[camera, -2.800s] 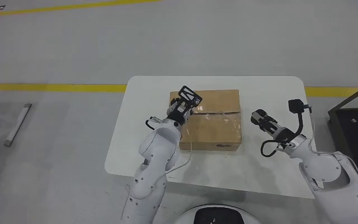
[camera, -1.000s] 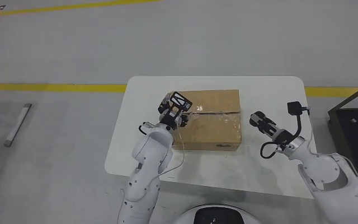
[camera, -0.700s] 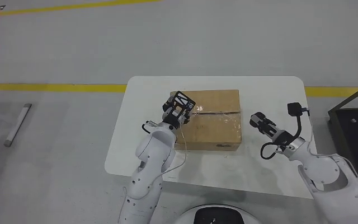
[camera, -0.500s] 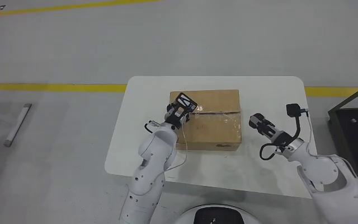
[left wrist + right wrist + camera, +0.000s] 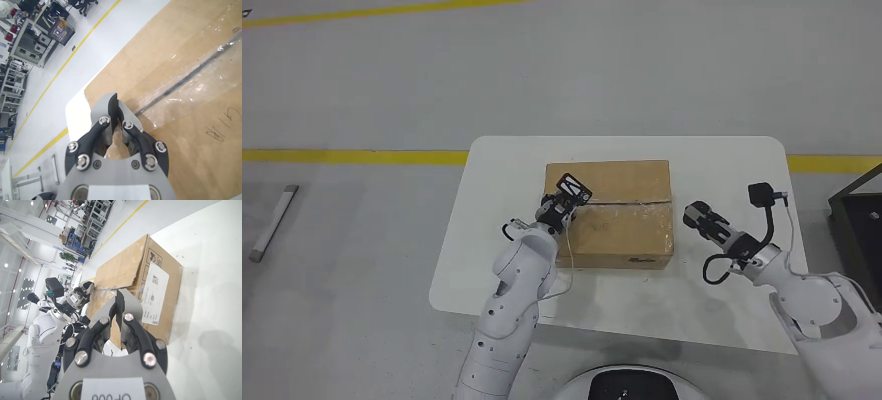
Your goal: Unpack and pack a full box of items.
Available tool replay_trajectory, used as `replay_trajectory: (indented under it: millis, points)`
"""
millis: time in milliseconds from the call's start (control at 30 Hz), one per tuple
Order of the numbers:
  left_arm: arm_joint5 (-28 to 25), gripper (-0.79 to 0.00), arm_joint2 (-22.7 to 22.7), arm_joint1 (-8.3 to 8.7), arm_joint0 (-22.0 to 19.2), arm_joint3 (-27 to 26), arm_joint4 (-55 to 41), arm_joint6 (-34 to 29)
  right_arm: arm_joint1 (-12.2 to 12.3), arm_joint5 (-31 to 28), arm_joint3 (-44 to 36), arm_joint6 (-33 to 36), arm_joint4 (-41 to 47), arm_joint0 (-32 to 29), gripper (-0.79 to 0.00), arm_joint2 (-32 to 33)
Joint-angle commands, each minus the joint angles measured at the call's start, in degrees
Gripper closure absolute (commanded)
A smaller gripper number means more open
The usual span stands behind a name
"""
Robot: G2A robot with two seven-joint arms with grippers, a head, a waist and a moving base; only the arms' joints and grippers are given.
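A closed brown cardboard box (image 5: 622, 215) sits mid-table, its top seam covered by clear tape (image 5: 179, 89). My left gripper (image 5: 562, 203) is shut, empty, over the box's left end where the tape seam starts; its fingertips (image 5: 114, 100) hover at that edge. My right gripper (image 5: 691, 212) is shut and empty, just off the box's right side, apart from it. In the right wrist view the fingertips (image 5: 118, 298) point at the box (image 5: 121, 275), whose end face carries a white label (image 5: 156, 294) under a torn flap edge. The left gripper (image 5: 85, 292) shows at the far end.
The white table (image 5: 502, 180) has bare surface all around the box. A dark rack (image 5: 857, 215) stands off the table's right side. A yellow floor line (image 5: 352, 157) runs behind the table.
The left gripper drifted left, then settled back over the box's left end at the seam. The right gripper edged a little closer to the box's right side. The box stayed put.
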Motion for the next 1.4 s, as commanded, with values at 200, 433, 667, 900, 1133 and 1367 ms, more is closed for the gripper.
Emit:
replay_trajectory:
  millis: [200,433,667,900,1133,1367]
  points:
    - [0.59,-0.785,-0.61,0.09,0.45,-5.34,-1.30,-0.69,-0.01,-2.22,-1.55,-0.18,0.21,0.79,0.000,-0.15]
    - [2.47,-0.785,-3.89,0.62,4.02,-14.03,-1.66,-3.37,-0.40,-3.71,-2.40,0.09,-1.59,4.09,0.000,-4.02]
    - [5.88,-0.785,-8.01,1.16,8.55,-19.56,-1.49,-5.79,-2.31,-2.11,2.02,-3.74,-10.07,13.03,0.000,-16.33]
    - [10.37,-0.785,-11.46,1.50,11.35,-21.47,0.67,-9.00,-5.99,3.97,10.20,-12.29,-17.47,23.30,0.000,-29.85]
    - [14.00,-0.785,-13.57,1.53,11.84,-21.47,1.42,-12.32,-9.86,8.51,18.80,-17.43,-22.61,30.81,0.000,-39.44]
    - [13.45,-0.785,-13.80,1.61,11.30,-21.13,1.38,-12.03,-12.86,12.14,25.81,-19.76,-23.52,34.68,0.000,-43.34]
